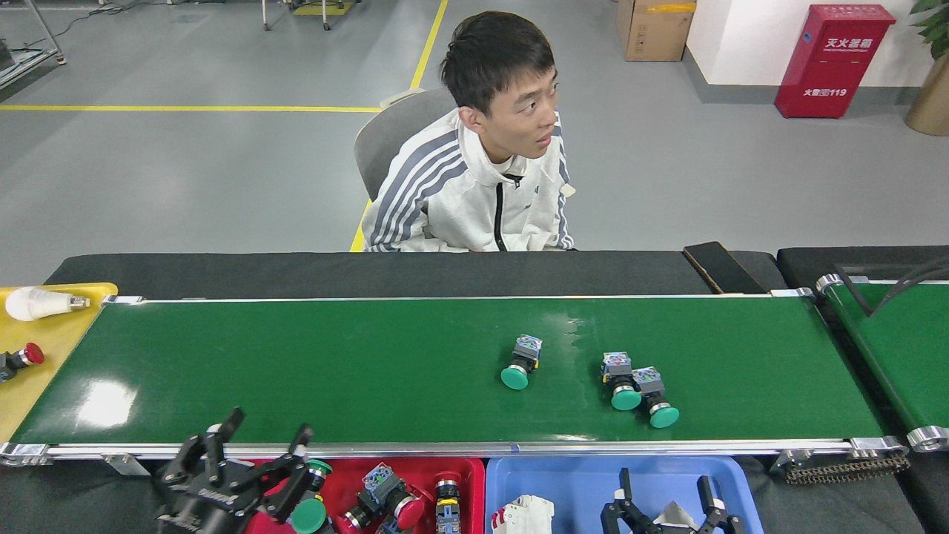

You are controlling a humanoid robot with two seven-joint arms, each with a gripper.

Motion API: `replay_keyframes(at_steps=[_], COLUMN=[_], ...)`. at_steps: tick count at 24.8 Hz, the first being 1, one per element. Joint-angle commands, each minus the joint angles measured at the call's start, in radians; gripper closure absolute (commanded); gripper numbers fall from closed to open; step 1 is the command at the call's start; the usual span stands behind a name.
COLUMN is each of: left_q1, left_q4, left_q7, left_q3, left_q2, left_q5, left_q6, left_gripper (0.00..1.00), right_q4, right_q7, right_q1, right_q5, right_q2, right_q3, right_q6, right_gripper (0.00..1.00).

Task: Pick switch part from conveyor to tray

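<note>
Person (482, 178) behind conveyor (296, 371), red tray (474, 475), bulb (41, 302)

Bright even overhead light, white glare patch on conveyor (104, 404) near left, sharp focus, soft shadows

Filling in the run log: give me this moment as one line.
left hand open, empty | right hand open, empty, over blue plastic tray | three green-capped switch parts on long dark-green conveyor belt

Three switch parts (521, 361) right of centre on conveyor (296, 371), trays (460, 475) in front
</note>
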Motion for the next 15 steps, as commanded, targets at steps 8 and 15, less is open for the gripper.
replay_keyframes(at_steps=[8, 15], left_q1=[-0.208, -0.283], left_q4=[0.275, 0.375], left_q7=[-0.089, -0.089], left_q3=[-0.134, -0.135], left_q2=[-0.192, -0.195], left_q5=[-0.14, -0.14], left_q6=[0.071, 0.083], left_gripper=[0.0, 0.0], right_q4=[0.092, 0.181], right_q7=[0.179, 0.345], right_q1=[-0.16, -0.277], right_q5=[-0.069, -0.069], right_q2=[-0.085, -0.06], right_q3=[-0.011, -0.001], right_q6=[-0.352, -0.475], right_gripper=[0.0, 0.0])
